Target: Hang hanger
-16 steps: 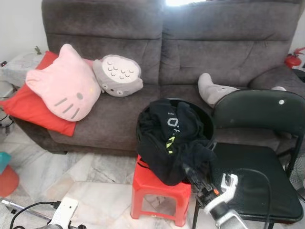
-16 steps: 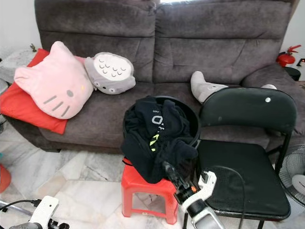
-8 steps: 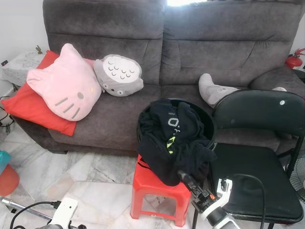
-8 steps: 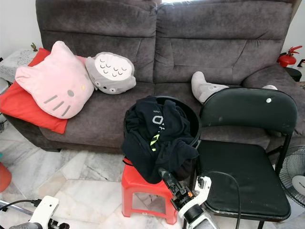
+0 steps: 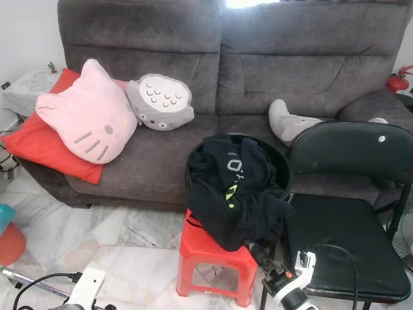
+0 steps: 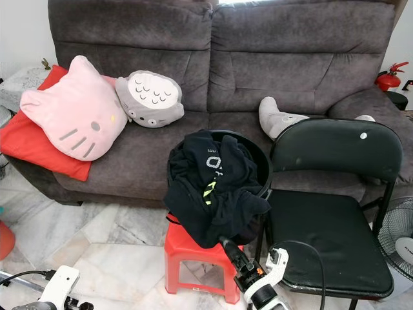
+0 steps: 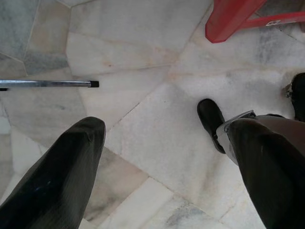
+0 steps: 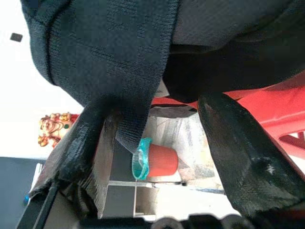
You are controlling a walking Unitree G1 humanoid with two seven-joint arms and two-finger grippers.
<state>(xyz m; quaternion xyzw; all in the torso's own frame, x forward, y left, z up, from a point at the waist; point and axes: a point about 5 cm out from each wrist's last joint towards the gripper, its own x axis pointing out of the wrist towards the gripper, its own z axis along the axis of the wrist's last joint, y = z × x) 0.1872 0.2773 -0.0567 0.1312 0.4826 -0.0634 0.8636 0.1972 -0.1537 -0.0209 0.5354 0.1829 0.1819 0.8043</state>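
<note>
A heap of black clothes [image 5: 235, 187] with a white and green print spills over a round black basket [image 5: 282, 169] that stands on a red stool [image 5: 205, 253]. My right gripper [image 5: 253, 247] points up at the lower edge of the heap, by the stool's front right corner. In the right wrist view its fingers [image 8: 81, 138] stand open, with a fold of black cloth [image 8: 119, 62] hanging just above and beside one of them. My left gripper [image 7: 162, 138] hangs open over the marble floor at the lower left. I cannot make out a hanger.
A black folding chair [image 5: 348, 239] stands right beside the stool. Behind is a grey sofa [image 5: 258, 64] with a pink cat cushion [image 5: 87, 113], a grey plush [image 5: 161, 100] and a red pillow [image 5: 26, 139]. A metal rod [image 7: 47, 83] lies on the floor. A fan [image 6: 397, 239] stands at the right.
My right arm has sunk lower and drawn back towards me, so its fingertips now sit just under the heap's edge. The clothes and the left arm have not moved.
</note>
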